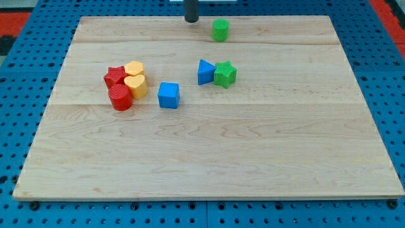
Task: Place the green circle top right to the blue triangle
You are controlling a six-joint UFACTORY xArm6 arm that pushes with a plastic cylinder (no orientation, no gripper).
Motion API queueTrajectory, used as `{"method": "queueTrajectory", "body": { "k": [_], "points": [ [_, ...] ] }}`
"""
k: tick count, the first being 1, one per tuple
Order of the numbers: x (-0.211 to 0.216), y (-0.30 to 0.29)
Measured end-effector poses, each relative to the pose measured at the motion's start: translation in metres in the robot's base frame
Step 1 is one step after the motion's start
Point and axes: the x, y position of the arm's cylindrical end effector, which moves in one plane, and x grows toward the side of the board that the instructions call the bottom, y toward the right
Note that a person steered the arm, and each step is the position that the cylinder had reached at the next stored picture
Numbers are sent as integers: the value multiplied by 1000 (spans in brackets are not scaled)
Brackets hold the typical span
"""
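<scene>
The green circle stands near the view's top edge of the wooden board, a little right of centre. The blue triangle lies below it, slightly to the left, with a green star touching its right side. My tip is at the view's top, just left of the green circle and apart from it, well above the blue triangle.
A blue cube sits left of and below the triangle. Further left is a tight cluster: a red star, a red cylinder, and two yellow blocks. Blue pegboard surrounds the board.
</scene>
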Motion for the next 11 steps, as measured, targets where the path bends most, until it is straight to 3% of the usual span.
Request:
{"method": "queueTrajectory", "body": {
  "k": [1,4,5,6,8,10,11],
  "points": [
    [29,70],
    [97,22],
    [42,45],
    [28,89],
    [102,42],
    [64,73],
    [120,58]
  ]
}}
